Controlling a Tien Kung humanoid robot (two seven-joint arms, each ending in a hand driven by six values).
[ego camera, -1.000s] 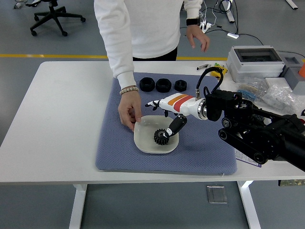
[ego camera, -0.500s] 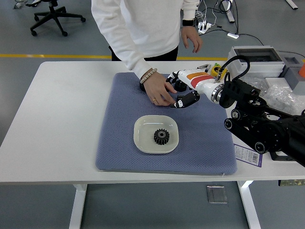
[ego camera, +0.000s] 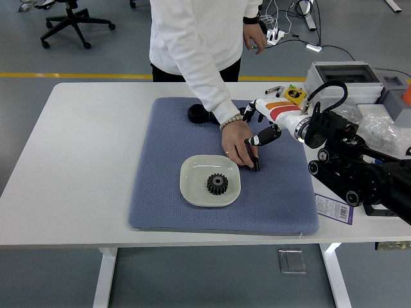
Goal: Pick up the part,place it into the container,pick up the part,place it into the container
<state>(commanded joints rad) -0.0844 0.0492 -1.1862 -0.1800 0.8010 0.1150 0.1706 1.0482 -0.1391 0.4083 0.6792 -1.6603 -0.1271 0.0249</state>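
Waiting on the second pick, as we read it: one black toothed gear (ego camera: pixel 218 184) already lies in the white rounded-square dish (ego camera: pixel 191 189) on the blue-grey textured mat (ego camera: pixel 167 212), so half the task looks done. The person's hand (ego camera: pixel 239 142) is down on the mat just right of the dish, setting a small black part (ego camera: pixel 255 163) there; its shape is too small for us to tell. Our right hand (ego camera: pixel 262 126), white with an orange stripe on a black arm, hovers just beside that hand, fingers loosely spread, nothing in them. Left arm is not visible. Another black ring-shaped part (ego camera: pixel 198 113) sits at the mat's far edge, partly behind the person's sleeve. Next move, in our view: let the person's hand clear, drop over the small part, close on it, carry it left to the dish. Versus half a second ago: the person's hand has come from the far row down towards the dish, and our hand has shifted slightly to the right; gear and dish unchanged.
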